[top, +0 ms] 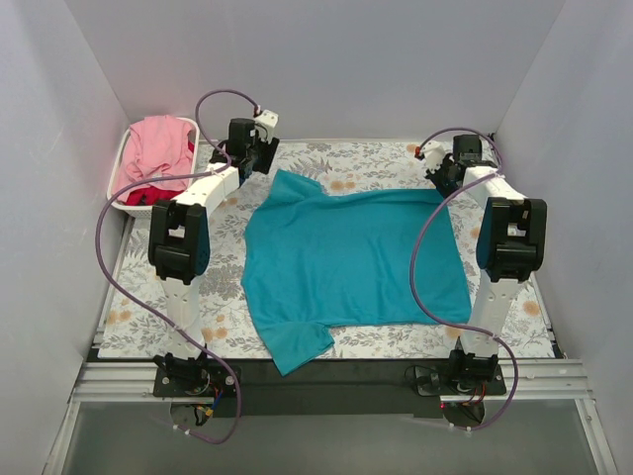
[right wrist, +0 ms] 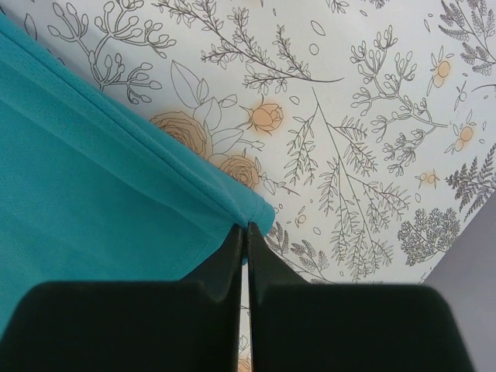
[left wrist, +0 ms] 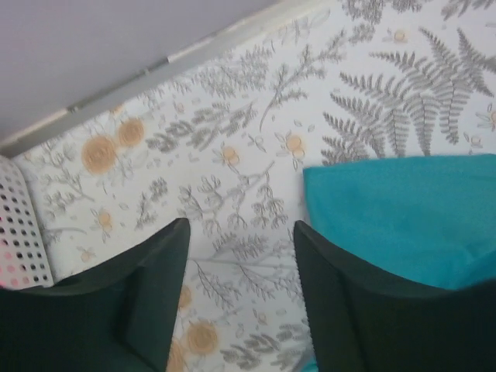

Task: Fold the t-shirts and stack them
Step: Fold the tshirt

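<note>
Grippers first: left gripper (left wrist: 240, 229) parted narrowly, holding nothing, poised just off the far sleeve of the teal t-shirt (top: 351, 262), over bare table (left wrist: 232, 155). Looks like a deliberate approach, so that sleeve can be gripped.

At the teal t-shirt's far hem corner, right gripper (right wrist: 244, 227) pressed shut, seemingly pinching the hem edge. Probably there to hold the cloth taut and square for folding.

Teal t-shirt itself spread open across the middle of the table, sleeves out, not yet folded.

Beyond its far sleeve, white basket (top: 124, 188) with pink t-shirt (top: 158, 148) heaped over red t-shirt (top: 148, 195), both unfolded.

By this judgement: spreading almost done, first fold next, stacking well off. Needs level corners, or risks a skewed crease.
</note>
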Robot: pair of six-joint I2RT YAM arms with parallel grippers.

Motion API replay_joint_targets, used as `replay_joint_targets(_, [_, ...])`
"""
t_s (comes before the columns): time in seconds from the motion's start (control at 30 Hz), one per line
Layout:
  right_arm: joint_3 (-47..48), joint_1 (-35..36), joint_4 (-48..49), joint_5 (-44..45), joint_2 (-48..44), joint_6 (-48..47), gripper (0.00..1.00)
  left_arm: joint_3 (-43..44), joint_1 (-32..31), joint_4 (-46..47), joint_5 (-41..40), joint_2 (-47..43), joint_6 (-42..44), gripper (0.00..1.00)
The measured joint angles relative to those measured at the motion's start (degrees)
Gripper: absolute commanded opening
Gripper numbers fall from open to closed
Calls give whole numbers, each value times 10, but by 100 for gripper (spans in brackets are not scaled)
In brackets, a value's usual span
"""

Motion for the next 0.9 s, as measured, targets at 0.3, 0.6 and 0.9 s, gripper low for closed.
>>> replay_joint_targets(0.3, [2, 3, -3, 26, 8, 17, 73, 19, 23, -7, 40, 10, -52, 53])
replay_joint_targets(0.6, [-36, 3, -48, 14, -83, 18, 57, -208, 42, -100, 129, -168, -86, 29])
replay_joint_targets(0.9, [-133, 8, -104, -19, -119, 17, 45, -245, 28, -146, 174, -152, -113, 25])
